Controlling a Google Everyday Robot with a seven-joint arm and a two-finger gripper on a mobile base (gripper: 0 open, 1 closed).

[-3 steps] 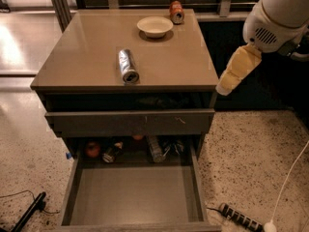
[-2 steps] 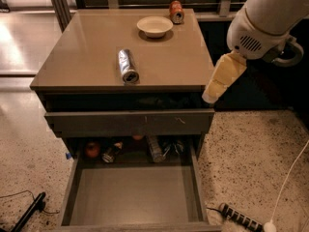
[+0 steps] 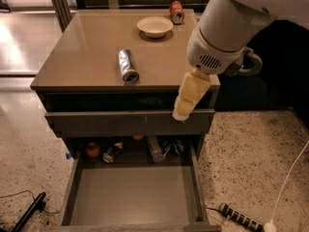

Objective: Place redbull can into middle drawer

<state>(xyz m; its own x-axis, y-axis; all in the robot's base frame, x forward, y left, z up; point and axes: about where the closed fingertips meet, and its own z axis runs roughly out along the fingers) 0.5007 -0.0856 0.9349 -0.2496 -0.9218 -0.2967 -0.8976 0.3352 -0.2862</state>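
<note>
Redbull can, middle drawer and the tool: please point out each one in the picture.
redbull can [image 3: 128,65], camera view, middle of its side.
middle drawer [image 3: 133,195], camera view, bare floor.
tool [image 3: 182,111], camera view, lower tip, at the front right corner of the cabinet [image 3: 87,42].

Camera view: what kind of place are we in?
Probably an office or lab test space: speckled terrazzo floor, a power strip lying on it, and a drawer cabinet staged with a redbull can and bowl. The gripper hangs at the cabinet's front edge.

Bowl and orange-red can sit behind the claw at tabletop edge.
</note>
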